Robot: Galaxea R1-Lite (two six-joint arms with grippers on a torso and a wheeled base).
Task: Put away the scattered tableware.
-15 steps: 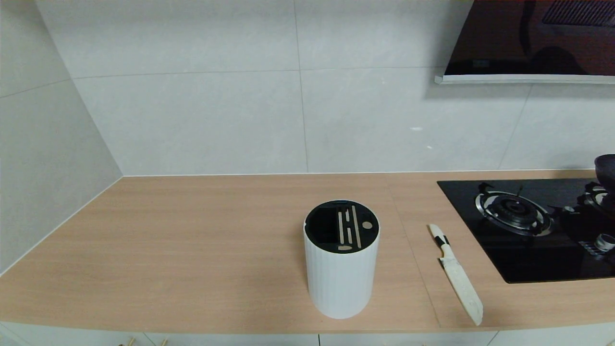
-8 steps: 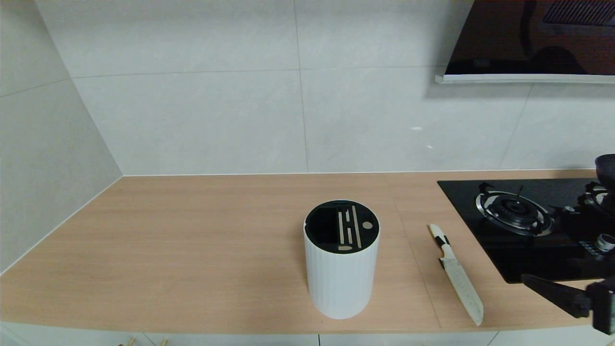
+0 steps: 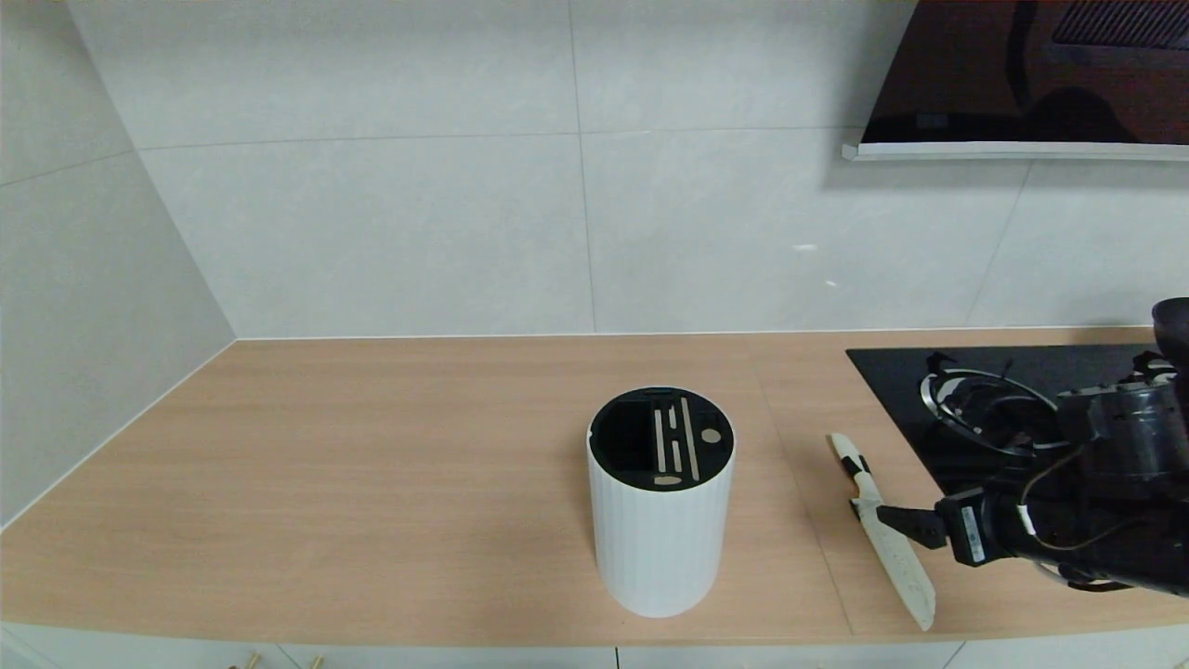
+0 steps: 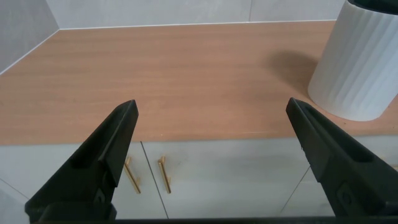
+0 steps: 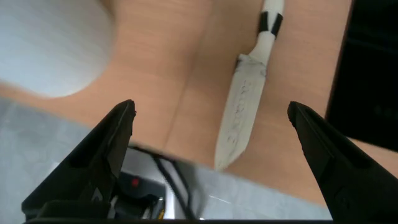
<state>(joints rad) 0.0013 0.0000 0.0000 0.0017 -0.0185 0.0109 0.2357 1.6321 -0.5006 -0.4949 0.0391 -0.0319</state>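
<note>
Wooden tabletop beside a gas hob. We see the kitchen knife lying flat, right of the slotted knife block. The right hand hovers above it, released and probably not touching: the approach step. Next, we judge, it must descend and clench the handle. The left hand is released.

Counter: light wood-grain surface, matt and smooth. Knife holder: white ribbed body, plastic in look, satin; its top black, matt. Knife: pale speckled blade, dull; white handle with black band. Hob: black glass, glossy. Wall tiles: pale grey, smooth, low sheen.
</note>
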